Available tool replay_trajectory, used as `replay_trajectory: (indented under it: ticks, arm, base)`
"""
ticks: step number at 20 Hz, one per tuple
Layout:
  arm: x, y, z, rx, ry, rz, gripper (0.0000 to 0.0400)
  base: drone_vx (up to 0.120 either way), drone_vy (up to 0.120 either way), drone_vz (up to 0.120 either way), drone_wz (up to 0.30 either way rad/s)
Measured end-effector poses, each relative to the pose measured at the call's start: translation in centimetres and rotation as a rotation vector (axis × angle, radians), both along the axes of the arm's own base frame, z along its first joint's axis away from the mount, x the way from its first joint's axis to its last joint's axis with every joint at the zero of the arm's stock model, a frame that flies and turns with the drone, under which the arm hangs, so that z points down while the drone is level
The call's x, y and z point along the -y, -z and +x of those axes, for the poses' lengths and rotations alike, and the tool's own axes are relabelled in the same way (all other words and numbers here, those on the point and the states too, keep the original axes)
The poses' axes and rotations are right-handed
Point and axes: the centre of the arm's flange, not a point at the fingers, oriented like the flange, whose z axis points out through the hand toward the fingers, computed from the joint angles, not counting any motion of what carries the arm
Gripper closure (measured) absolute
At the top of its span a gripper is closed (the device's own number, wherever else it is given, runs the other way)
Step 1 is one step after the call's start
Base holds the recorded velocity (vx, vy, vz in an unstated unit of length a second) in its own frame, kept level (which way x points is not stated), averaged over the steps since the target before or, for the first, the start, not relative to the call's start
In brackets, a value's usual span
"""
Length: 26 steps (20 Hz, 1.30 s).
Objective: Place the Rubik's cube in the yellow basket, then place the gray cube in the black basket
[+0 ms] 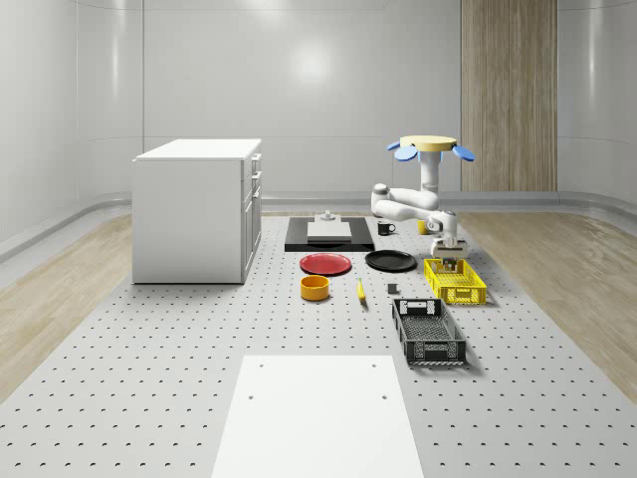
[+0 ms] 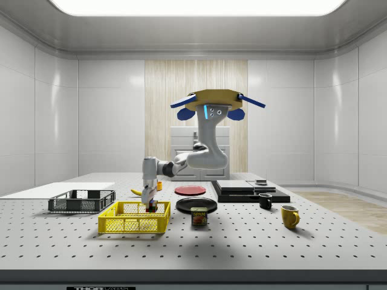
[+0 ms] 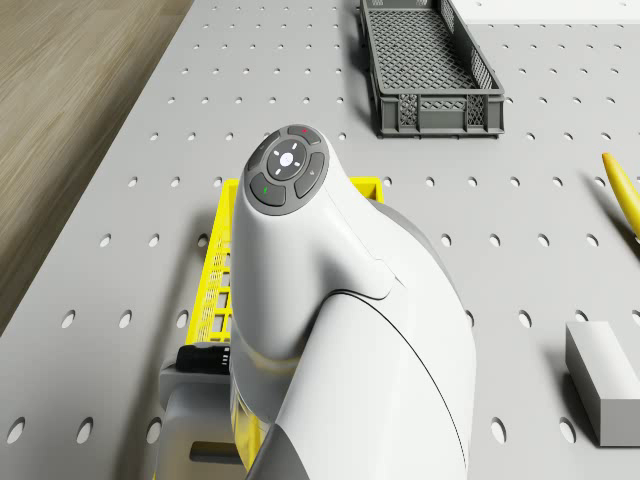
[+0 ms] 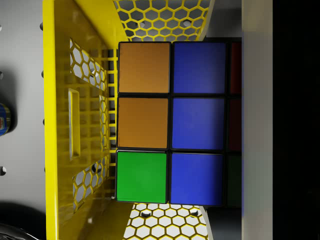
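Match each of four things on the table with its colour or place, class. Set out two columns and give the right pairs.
Things:
1. Rubik's cube
2. plate
3. bowl
4. banana

Places or colours:
A. orange
B. lying between the bowl and the black basket
C. red
D. inside the yellow basket, under the gripper

Pairs: 1-D, 2-C, 3-A, 4-B
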Motion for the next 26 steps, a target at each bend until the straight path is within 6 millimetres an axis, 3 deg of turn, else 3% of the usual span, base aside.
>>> replay_trajectory:
  ticks: [17,21,26]
  arm:
    - [0.0,-5.2,0.0,0.000,0.002,0.000,0.0115]
    - [0.1,-5.5,0.0,0.001,0.015,0.002,0.0042]
    - [0.1,-4.3,0.0,0.001,0.023,0.003,0.0012]
  base:
    - [0.000,0.000,0.000,0.000]
    - [0.000,0.000,0.000,0.000]
    - [0.000,0.000,0.000,0.000]
